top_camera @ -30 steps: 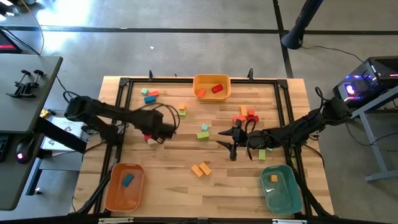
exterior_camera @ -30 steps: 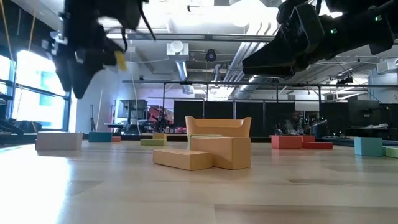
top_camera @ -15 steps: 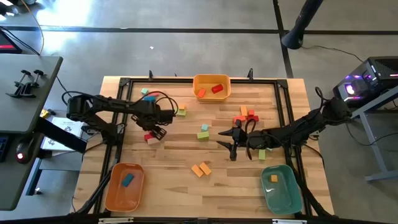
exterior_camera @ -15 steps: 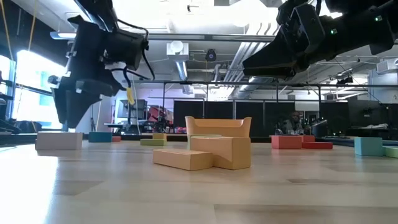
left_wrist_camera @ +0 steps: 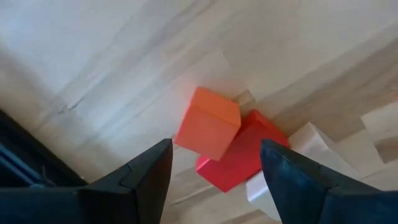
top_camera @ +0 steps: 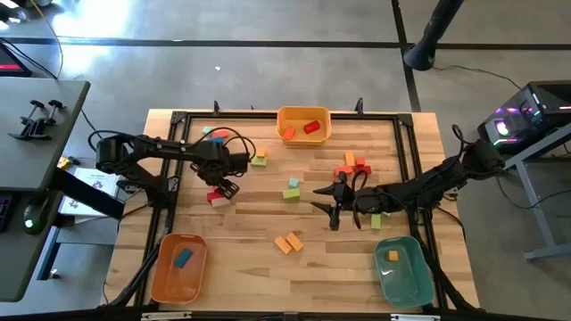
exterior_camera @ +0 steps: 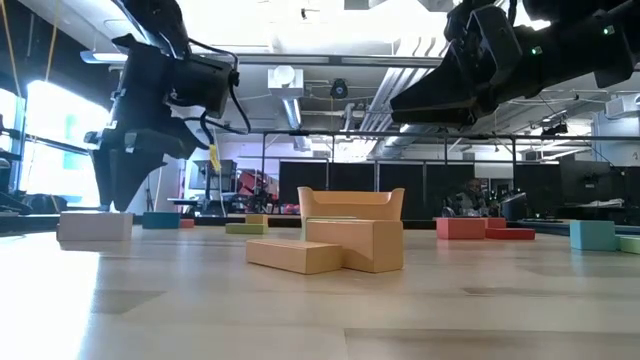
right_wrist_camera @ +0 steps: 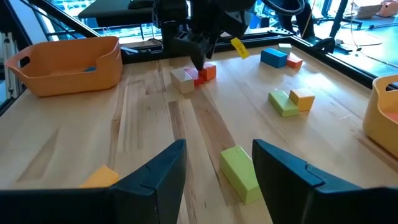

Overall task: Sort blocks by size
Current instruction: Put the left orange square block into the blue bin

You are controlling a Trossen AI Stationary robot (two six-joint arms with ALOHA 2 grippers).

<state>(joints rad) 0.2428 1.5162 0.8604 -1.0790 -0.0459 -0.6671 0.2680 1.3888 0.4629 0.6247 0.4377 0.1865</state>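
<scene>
Orange and red fill the gap between the left gripper's [left_wrist_camera: 214,171] dark fingers: they stand spread above a small orange cube [left_wrist_camera: 208,123] that touches a red block [left_wrist_camera: 242,158], with a pale block [left_wrist_camera: 292,168] tucked against the red one. Nothing is pinched yet. From the spacing, I judge the jaws are set wide to drop around the orange cube alone.

In the high view this left gripper [top_camera: 225,183] sits left of centre, over that little cluster [top_camera: 214,194]. Further out, loose blocks dot the table [top_camera: 259,259]: a green pair [top_camera: 292,189] mid-frame, orange bars [top_camera: 287,242] lower centre, teal and orange pieces [top_camera: 215,138] at upper left.

The right gripper [top_camera: 326,201] hovers right of centre, fingers spread and empty, apparently waiting, with a green bar [right_wrist_camera: 239,173] just ahead of it.

Three bins ring the work: orange at top centre [top_camera: 303,114], orange at lower left [top_camera: 165,276], teal at lower right [top_camera: 406,281], each already holding a block or two, presumably one size per bin.
</scene>
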